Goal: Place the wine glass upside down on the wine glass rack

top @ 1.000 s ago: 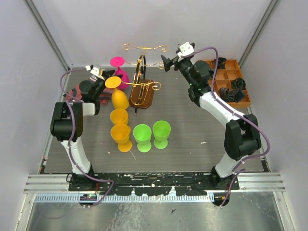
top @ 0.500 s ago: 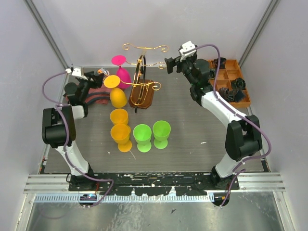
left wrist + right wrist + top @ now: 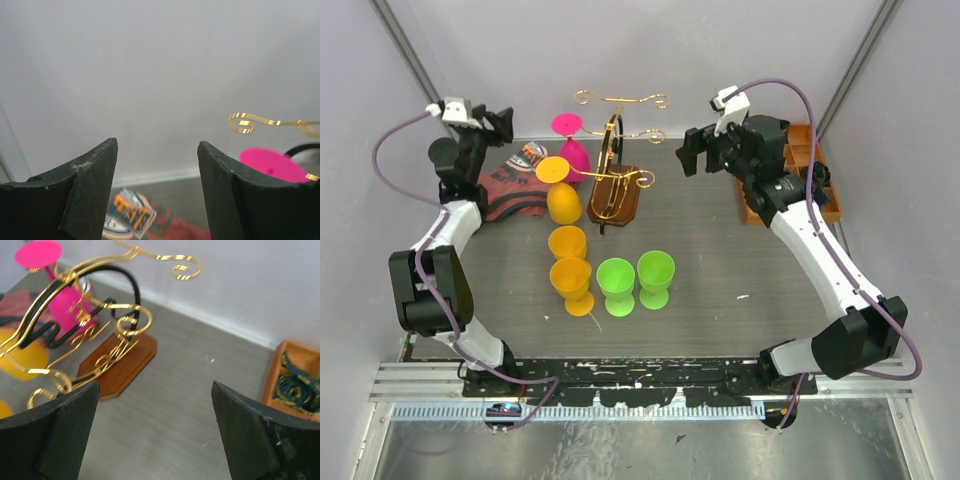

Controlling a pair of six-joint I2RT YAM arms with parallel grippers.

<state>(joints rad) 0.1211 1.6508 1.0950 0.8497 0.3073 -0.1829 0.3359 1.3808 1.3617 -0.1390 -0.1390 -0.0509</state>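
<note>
Wine glass (image 3: 565, 203) released on wine glass rack (image 3: 618, 196)

The orange glass hangs bowl-down from the rack's left side, centre-left of the frame. The left gripper (image 3: 503, 123), open and empty, has withdrawn to the upper left. The right gripper (image 3: 686, 153) is wide open. Placement looks complete.

The top view is bright and even, with soft light that seems to come from above. The green cups (image 3: 616, 275) near 6 o'clock on the table (image 3: 720, 240) throw only faint, short shadows. The metal plate (image 3: 620, 450) at 6 o'clock has a dull sheen but no hard glare.

In the left wrist view the pink glass foot (image 3: 270, 164) at 4 o'clock and the printed label (image 3: 129, 214) at 7 o'clock are out of focus.

In the right wrist view the wine glass rack (image 3: 122, 362) shows small bright glints on its gold wire, and its curls at 8 o'clock are slightly blurred. The orange tray (image 3: 286, 351) at 4 o'clock is soft too.
</note>
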